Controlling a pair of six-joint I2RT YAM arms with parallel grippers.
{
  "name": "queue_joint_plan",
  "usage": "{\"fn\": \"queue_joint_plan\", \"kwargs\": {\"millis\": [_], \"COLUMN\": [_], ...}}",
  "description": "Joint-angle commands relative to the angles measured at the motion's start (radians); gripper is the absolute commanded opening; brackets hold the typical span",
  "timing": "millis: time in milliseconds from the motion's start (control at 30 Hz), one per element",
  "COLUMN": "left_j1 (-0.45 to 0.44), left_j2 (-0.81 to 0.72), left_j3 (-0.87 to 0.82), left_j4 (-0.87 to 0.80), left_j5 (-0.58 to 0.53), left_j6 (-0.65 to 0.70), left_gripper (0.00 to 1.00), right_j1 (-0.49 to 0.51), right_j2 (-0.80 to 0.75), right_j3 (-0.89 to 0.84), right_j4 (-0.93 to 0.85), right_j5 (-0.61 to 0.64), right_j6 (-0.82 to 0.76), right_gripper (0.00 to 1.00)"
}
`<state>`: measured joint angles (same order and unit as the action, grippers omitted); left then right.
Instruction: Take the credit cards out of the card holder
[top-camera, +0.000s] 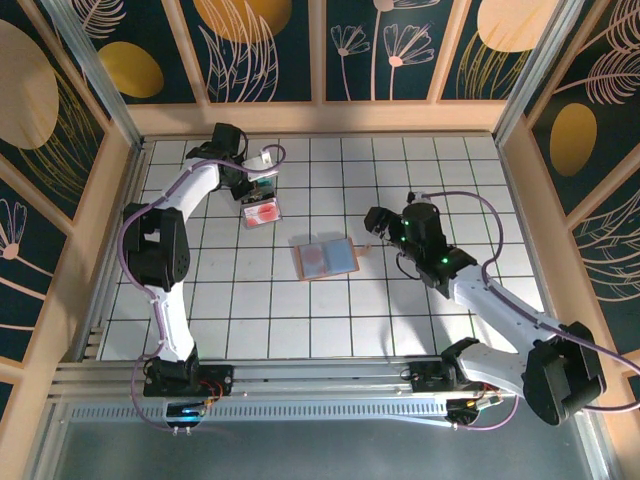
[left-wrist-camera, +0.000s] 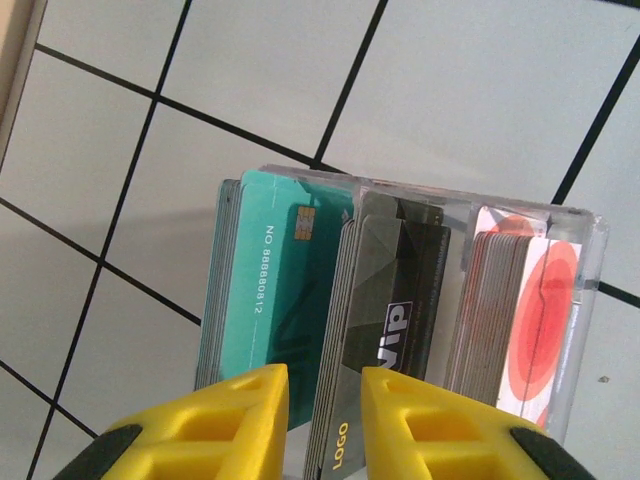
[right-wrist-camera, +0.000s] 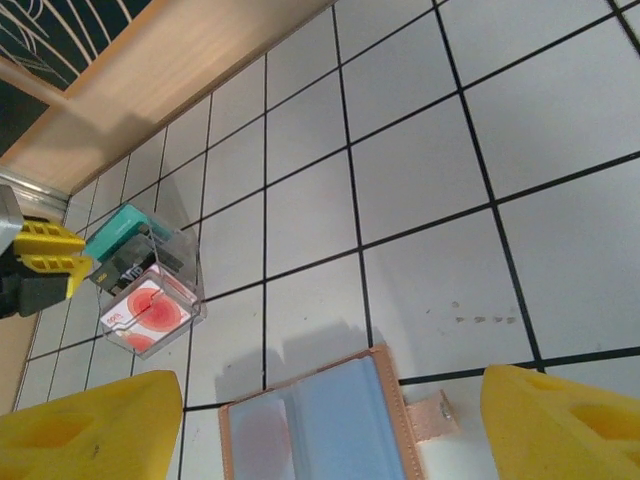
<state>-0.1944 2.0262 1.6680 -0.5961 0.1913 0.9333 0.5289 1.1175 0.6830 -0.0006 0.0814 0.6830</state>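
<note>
Left fingers (left-wrist-camera: 240, 400) narrowly parted, empty, over clear box (left-wrist-camera: 585, 250) of cards (left-wrist-camera: 270, 290) toward worktop's far left corner. Right fingers (right-wrist-camera: 90, 425) wide apart, empty, near open card holder (right-wrist-camera: 320, 420) mid-worktop. Pinkish card (right-wrist-camera: 262, 435) inside pocket: likely thin, stiff, slick, light. Pinch exposed edge, slide out; holder may skid.

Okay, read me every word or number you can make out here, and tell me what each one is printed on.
"NO 88880812": white, on the top teal card in the clear box.
"VIP": on the black card in the middle compartment.
"LOGO": yellow, near that card's lower end.
Too small to read: the tiny print on the red-and-white card.
No text visible: the card holder, lying open.
</note>
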Motion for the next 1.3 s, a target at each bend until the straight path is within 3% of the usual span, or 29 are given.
{"fn": "queue_joint_plan", "kwargs": {"millis": [0, 267, 300, 433, 567, 767, 900, 1167, 1267], "left_j1": [0.007, 0.008, 0.007, 0.008, 0.008, 0.008, 0.008, 0.008, 0.008], "left_j2": [-0.094, -0.270, -0.299, -0.434, -0.555, -0.753, -0.867, -0.988, -1.029], "left_j3": [0.014, -0.106, -0.128, -0.242, -0.367, -0.574, -0.690, -0.859, -0.927], "left_j4": [-0.020, 0.076, 0.101, 0.237, 0.413, 0.696, 0.841, 0.871, 0.884], "left_j5": [0.058, 0.115, 0.128, 0.148, 0.103, 0.041, -0.065, -0.209, -0.201], "left_j6": [-0.030, -0.148, -0.172, -0.296, -0.469, -0.770, -0.972, -1.243, -1.324], "left_gripper": [0.27, 0.32, 0.44, 0.76, 0.99, 0.99, 0.99, 0.99, 0.99], "right_j1": [0.040, 0.160, 0.175, 0.228, 0.260, 0.306, 0.338, 0.380, 0.393], "right_j2": [0.033, 0.147, 0.162, 0.205, 0.246, 0.324, 0.382, 0.488, 0.524], "right_j3": [0.060, 0.172, 0.186, 0.220, 0.233, 0.282, 0.319, 0.390, 0.415], "right_j4": [-0.012, -0.132, -0.144, -0.178, -0.197, -0.240, -0.256, -0.287, -0.295], "right_j5": [0.040, 0.159, 0.169, 0.200, 0.204, 0.213, 0.222, 0.211, 0.198], "right_j6": [-0.035, -0.100, -0.106, -0.125, -0.127, -0.150, -0.172, -0.202, -0.219], "right_gripper": [0.78, 0.75, 0.75, 0.73, 0.71, 0.70, 0.70, 0.70, 0.70]}}
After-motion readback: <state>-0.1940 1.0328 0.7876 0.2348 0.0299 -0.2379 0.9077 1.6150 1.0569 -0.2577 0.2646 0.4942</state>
